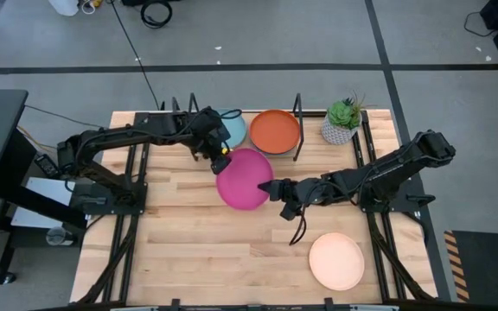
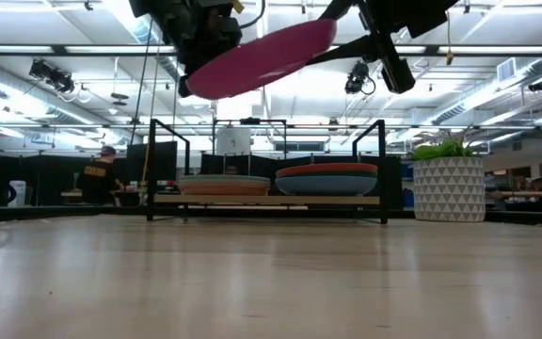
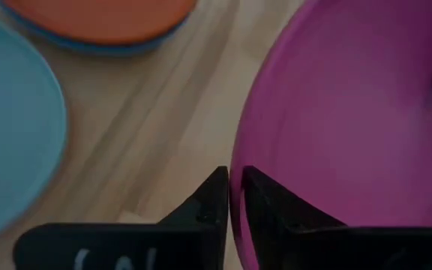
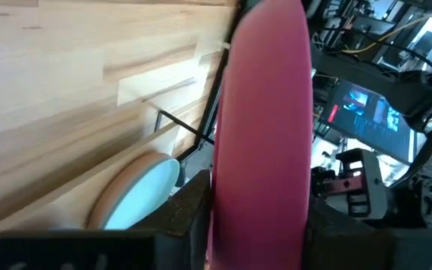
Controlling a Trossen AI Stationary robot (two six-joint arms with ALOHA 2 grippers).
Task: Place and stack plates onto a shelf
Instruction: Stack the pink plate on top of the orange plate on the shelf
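Magenta plate (image 1: 243,180), orange plate (image 1: 274,130), salmon plate (image 1: 336,261), white-patterned pot (image 2: 448,188).

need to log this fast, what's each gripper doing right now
Left gripper: shut on the magenta plate's rim.
Right gripper: part open around the magenta plate's opposite rim.

The setting is a robotics lab or workshop. A plank tabletop (image 1: 188,250) stands on a grey floor (image 1: 318,34) crossed by dark tape lines, with loose cables (image 1: 154,13). Beyond it: exposed ceiling lights (image 2: 55,75), a person (image 2: 97,179) at a bench, and what appears to be a monitor (image 4: 366,109).
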